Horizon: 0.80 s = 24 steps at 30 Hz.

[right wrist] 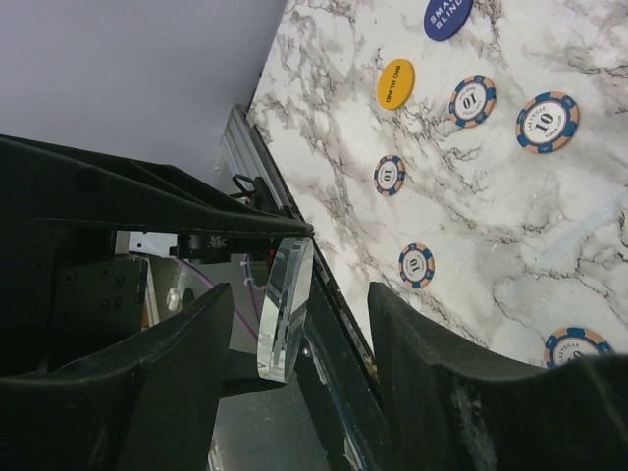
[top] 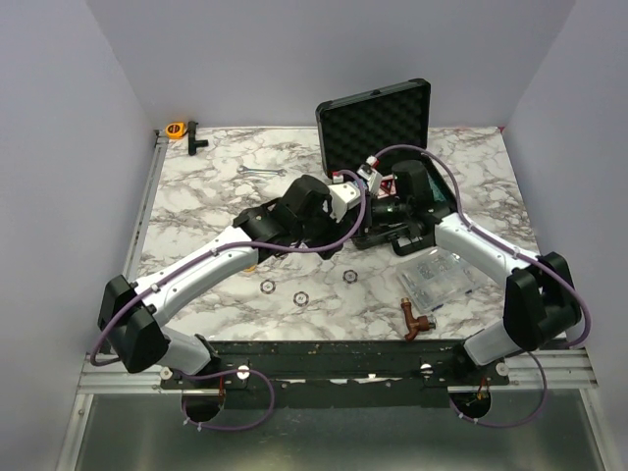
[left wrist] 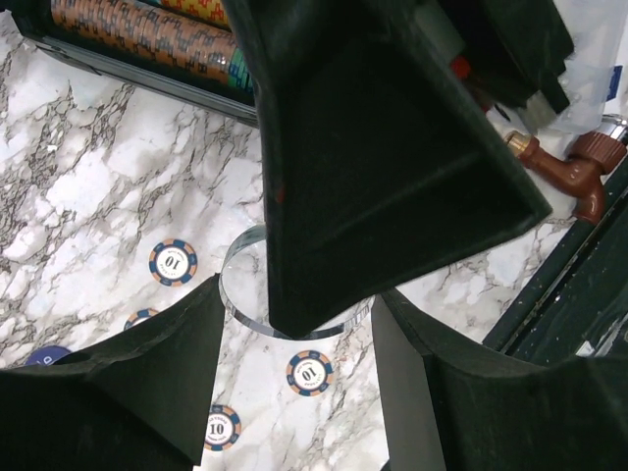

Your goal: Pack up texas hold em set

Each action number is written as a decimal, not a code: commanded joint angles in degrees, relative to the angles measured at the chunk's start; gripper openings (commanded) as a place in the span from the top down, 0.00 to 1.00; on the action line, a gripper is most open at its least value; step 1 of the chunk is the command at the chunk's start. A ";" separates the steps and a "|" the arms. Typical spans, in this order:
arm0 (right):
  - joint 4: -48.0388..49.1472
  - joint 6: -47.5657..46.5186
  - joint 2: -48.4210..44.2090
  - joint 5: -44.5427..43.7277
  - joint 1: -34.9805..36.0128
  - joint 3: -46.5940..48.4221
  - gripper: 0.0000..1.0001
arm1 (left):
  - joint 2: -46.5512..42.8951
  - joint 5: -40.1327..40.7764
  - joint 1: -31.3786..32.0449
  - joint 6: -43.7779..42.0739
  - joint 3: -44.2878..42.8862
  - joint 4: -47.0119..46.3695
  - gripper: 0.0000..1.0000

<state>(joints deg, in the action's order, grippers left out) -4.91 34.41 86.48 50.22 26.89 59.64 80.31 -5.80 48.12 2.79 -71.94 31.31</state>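
Observation:
The black briefcase stands open at the back, lid (top: 378,116) upright. Rows of orange chips (left wrist: 118,22) lie in its base. My left gripper (left wrist: 296,289) is shut on a clear round disc (left wrist: 245,294), pinching it across its edges. The disc shows edge-on in the right wrist view (right wrist: 285,309). My right gripper (right wrist: 299,294) is open and straddles the disc's faces, with a gap on each side. Both grippers meet above the case front (top: 378,199). Loose blue-striped "10" chips (left wrist: 310,373) (right wrist: 548,122), a yellow disc (right wrist: 395,83) and a blue disc (right wrist: 447,15) lie on the marble.
A clear compartment box (top: 437,280) and a brown pipe fitting (top: 412,319) lie front right; the fitting also shows in the left wrist view (left wrist: 579,162). A wrench (top: 260,172), an orange tape measure (top: 177,129) and a black fitting (top: 194,139) lie at the back left.

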 commanded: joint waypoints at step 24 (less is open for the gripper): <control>-8.21 0.49 -0.98 -44.56 -14.39 -1.76 0.99 | -7.90 15.06 -3.38 5.76 -1.33 1.03 0.02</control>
<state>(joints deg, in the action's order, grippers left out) -10.20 36.51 85.47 19.57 17.91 58.41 76.99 1.37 46.35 5.67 -72.95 33.10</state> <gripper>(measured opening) 0.094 0.969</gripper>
